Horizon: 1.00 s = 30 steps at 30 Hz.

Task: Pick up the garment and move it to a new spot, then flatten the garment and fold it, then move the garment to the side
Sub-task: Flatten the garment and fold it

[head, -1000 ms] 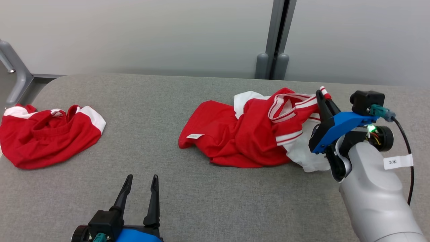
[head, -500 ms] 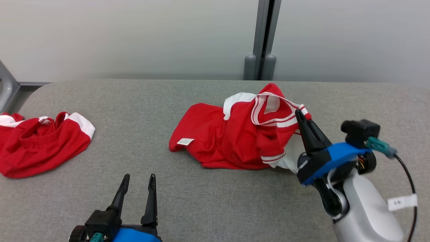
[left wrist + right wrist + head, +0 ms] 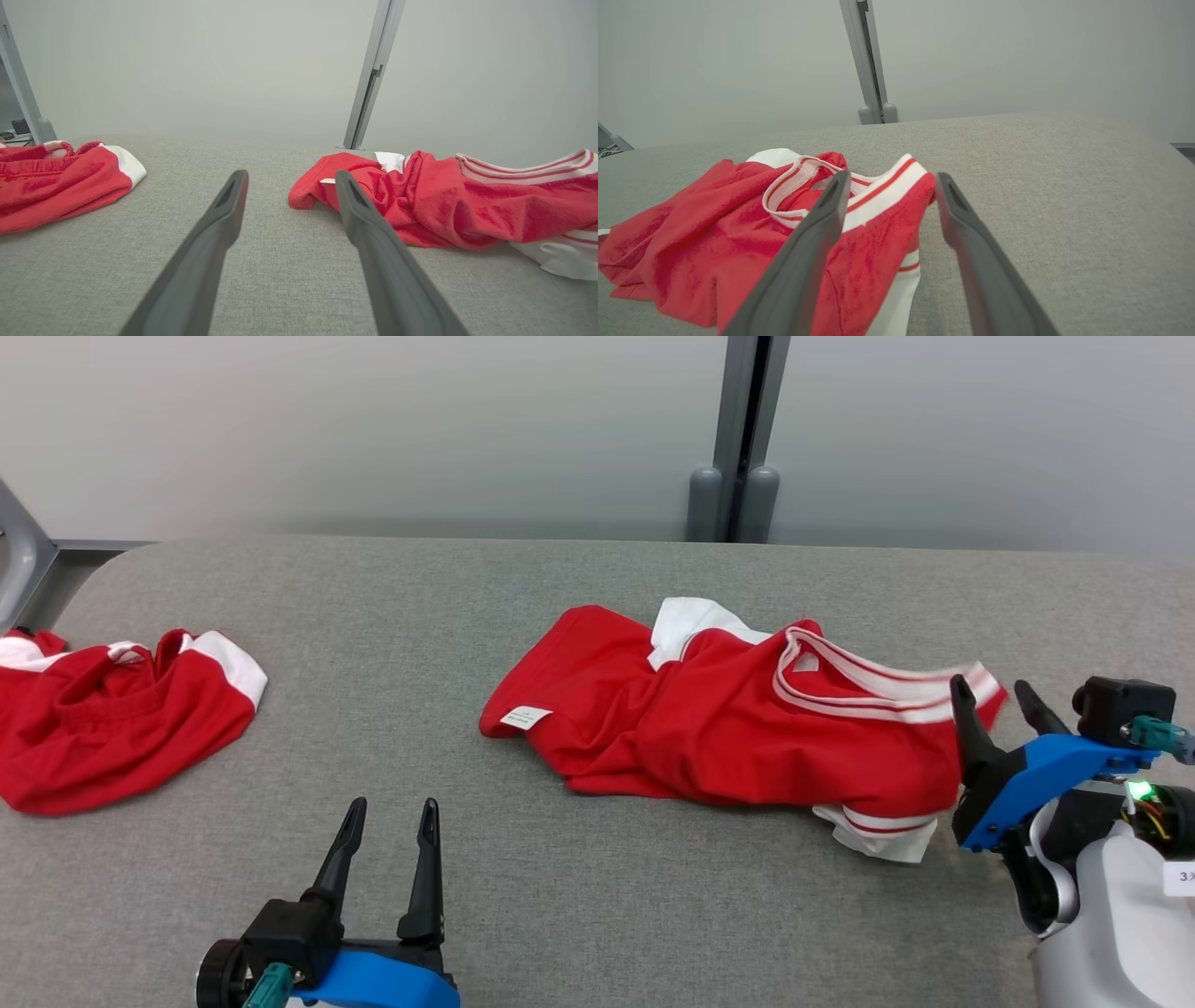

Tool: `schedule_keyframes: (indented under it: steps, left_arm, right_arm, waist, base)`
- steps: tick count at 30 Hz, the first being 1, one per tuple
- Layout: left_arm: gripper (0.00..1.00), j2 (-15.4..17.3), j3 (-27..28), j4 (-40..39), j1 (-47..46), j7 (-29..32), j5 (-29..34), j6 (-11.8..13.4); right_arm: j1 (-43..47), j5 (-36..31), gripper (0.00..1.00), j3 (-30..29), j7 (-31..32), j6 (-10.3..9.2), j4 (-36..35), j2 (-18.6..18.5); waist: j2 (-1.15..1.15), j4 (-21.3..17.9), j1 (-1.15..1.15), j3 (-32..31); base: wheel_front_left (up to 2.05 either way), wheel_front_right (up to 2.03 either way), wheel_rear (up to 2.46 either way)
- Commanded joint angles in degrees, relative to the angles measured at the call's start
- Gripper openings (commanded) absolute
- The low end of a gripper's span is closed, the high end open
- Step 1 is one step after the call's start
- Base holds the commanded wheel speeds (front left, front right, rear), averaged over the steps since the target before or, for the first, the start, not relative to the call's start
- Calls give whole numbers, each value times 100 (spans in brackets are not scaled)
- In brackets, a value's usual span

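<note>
Grey bench (image 3: pixel 373 616) before a pale wall. The red garment (image 3: pixel 728 728) lies crumpled right of centre, its striped hem reaching the right fingers (image 3: pixel 969 733), which are spread and pinching nothing. It probably awaits flattening. The left fingers (image 3: pixel 341 859) are spread and idle.

Two red-and-white garments (image 3: pixel 738 747) (image 3: pixel 112 728), two pincers (image 3: pixel 393 803) (image 3: pixel 990 684), one grey table (image 3: pixel 560 915)

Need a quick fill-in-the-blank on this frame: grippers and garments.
1. The right gripper, beside the middle garment, has its jaws ____.
2. That garment is mostly ____ with white striped trim.
3. The other garment lies toward the table's ____ side in the head view.
4. The left gripper holds ____.
Missing words: open; red; left; nothing.
</note>
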Motion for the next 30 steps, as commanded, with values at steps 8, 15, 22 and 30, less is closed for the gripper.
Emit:
schedule_keyframes:
  steps: [8,15,22,30]
  left_arm:
    - [100,-34,19,4,16,-26,-20,12]
    - [100,-6,106,-58,59,-27,-6,17]
    - [100,-3,98,-59,23,-27,26,-19]
    - [100,19,52,-21,-12,-27,48,-40]
  right_arm:
    - [445,-713,100,-215,213,3,-353,-17]
    - [1614,-83,100,142,691,2,-1409,-19]
    - [1748,380,100,186,816,3,-1147,-19]
    - [1100,615,100,213,632,3,-99,-18]
  waist:
    - [0,75,0,-19]
    - [0,-24,0,-75]
    - [0,-53,0,-60]
    - [0,91,0,-26]
  base:
    - [0,0,0]
    - [0,0,0]
    - [0,0,0]
    - [0,0,0]
